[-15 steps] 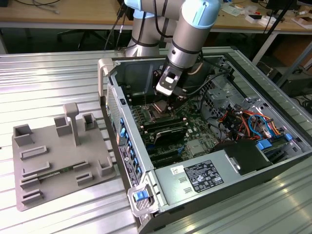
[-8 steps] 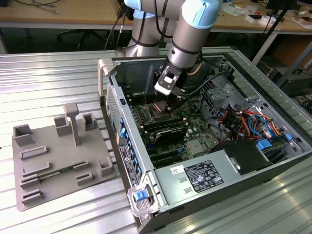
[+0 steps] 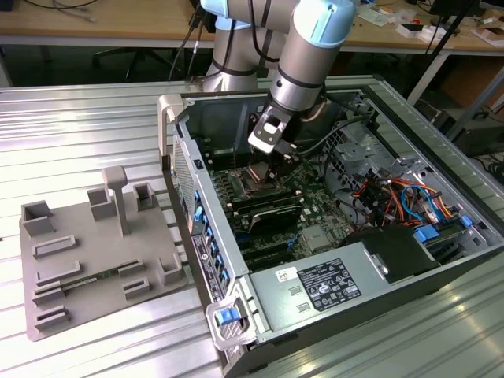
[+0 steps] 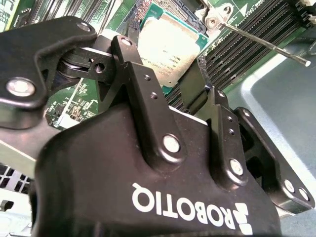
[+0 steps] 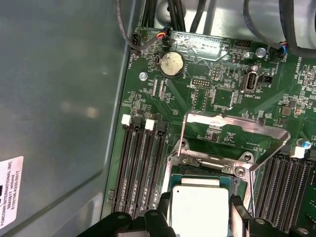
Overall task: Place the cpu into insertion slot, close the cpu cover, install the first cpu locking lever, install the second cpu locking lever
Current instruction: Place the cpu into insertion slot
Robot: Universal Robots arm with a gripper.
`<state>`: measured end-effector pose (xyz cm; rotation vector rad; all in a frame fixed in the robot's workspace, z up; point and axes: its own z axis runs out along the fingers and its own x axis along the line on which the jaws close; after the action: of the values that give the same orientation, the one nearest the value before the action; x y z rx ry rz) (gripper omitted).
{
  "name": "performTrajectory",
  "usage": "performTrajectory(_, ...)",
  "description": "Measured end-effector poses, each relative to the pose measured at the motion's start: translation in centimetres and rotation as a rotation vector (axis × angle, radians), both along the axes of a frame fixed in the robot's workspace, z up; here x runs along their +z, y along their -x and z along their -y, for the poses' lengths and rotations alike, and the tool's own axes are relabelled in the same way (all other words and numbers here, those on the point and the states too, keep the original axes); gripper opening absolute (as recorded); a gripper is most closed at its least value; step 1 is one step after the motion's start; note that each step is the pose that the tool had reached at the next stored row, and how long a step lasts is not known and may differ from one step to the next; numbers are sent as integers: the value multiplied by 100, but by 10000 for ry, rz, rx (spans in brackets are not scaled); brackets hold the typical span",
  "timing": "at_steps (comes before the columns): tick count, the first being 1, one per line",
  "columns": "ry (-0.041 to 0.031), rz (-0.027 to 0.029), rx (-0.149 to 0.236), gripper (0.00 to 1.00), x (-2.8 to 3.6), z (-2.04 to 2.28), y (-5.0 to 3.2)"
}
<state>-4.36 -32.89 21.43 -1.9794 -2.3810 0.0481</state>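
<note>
Now, in the first wrist view the tool (image 5: 200,219) is down inside the computer case (image 3: 197,205). Its fingers (image 5: 163,217) are closed part-way onto opposite edges of the cpu (image 5: 200,202). I read the chip as level, silver top up, over the insertion slot (image 5: 197,174); I cannot tell whether it is fully seated. The cpu cover (image 5: 232,122) stands raised on its hinge, just beyond the chip.
</note>
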Motion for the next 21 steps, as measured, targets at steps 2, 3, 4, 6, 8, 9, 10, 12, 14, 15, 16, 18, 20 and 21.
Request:
performTrajectory(2,0,0,-122,55,-2,0,0)
performTrajectory(3,1,0,-179,55,-3,0,0)
performTrajectory(4,1,0,-271,55,-5,0,0)
performTrajectory(6,1,0,-427,55,-8,0,0)
performTrajectory(8,2,-1,-558,55,-9,0,0)
performTrajectory(9,1,0,-662,55,-11,0,0)
performTrajectory(10,0,0,-734,55,-12,0,0)
performTrajectory(12,0,0,-900,55,-14,0,0)
performTrajectory(14,0,0,-1058,55,-15,0,0)
performTrajectory(15,0,0,-1116,55,-16,0,0)
performTrajectory(16,1,0,-1204,55,-17,0,0)
performTrajectory(18,0,0,-1430,55,-20,0,0)
performTrajectory(20,1,0,-1654,55,-22,0,0)
performTrajectory(21,1,0,-1799,55,-24,0,0)
